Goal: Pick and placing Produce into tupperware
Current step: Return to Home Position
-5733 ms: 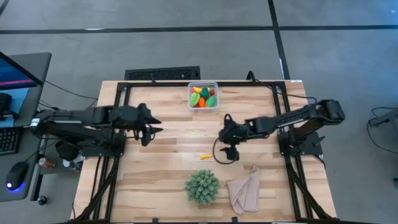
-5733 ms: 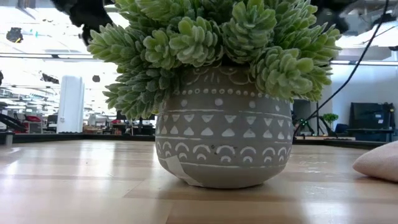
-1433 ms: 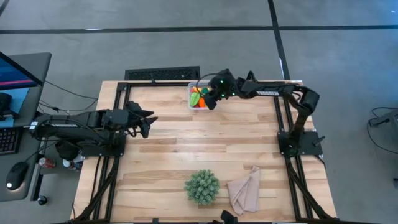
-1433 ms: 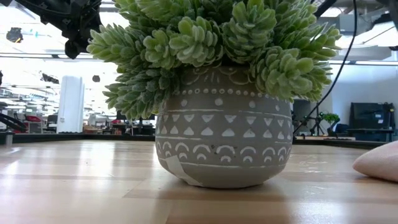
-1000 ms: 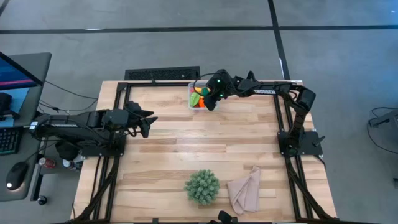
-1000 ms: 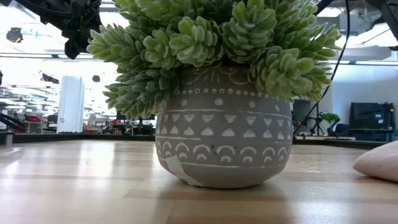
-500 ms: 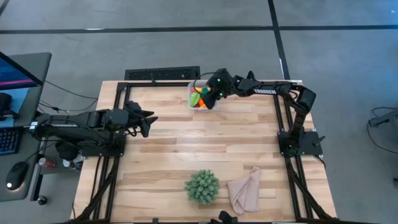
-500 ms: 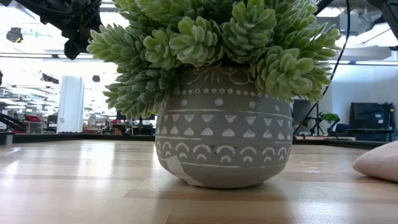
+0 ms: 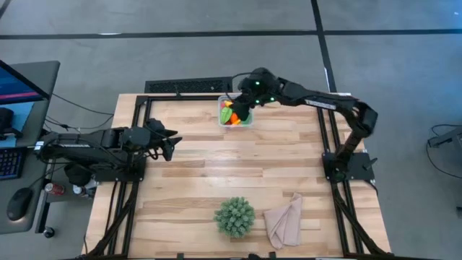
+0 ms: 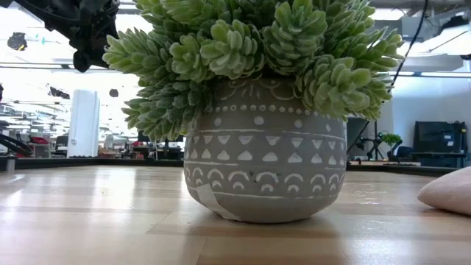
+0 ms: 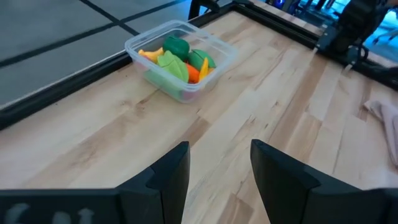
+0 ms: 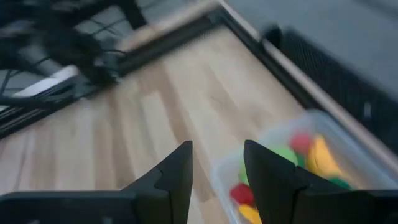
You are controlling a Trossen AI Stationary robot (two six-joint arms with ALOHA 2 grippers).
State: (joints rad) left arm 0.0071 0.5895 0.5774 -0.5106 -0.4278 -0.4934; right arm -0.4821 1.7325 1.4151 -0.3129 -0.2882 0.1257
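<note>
At the far edge of the table (image 9: 289,155), near its middle: tupperware (image 11: 158,78), upright, loaded with produce (image 11: 180,59), green, orange, yellow and red pieces heaped together inside. Directly over that container: right gripper (image 12: 217,146), fingers spread apart with nothing between them, arm reaching in from the right side of the table. From the high view, hides part of the container's right half. Over the left side of the table, well apart from the container: left gripper (image 11: 219,149), 2 fingers parted and empty, pointed across bare wood toward the container. Near the front edge: potted spiky green plant (image 10: 265,169), filling most of the low view, with a beige cloth (image 9: 285,220) just beside it on the right.
</note>
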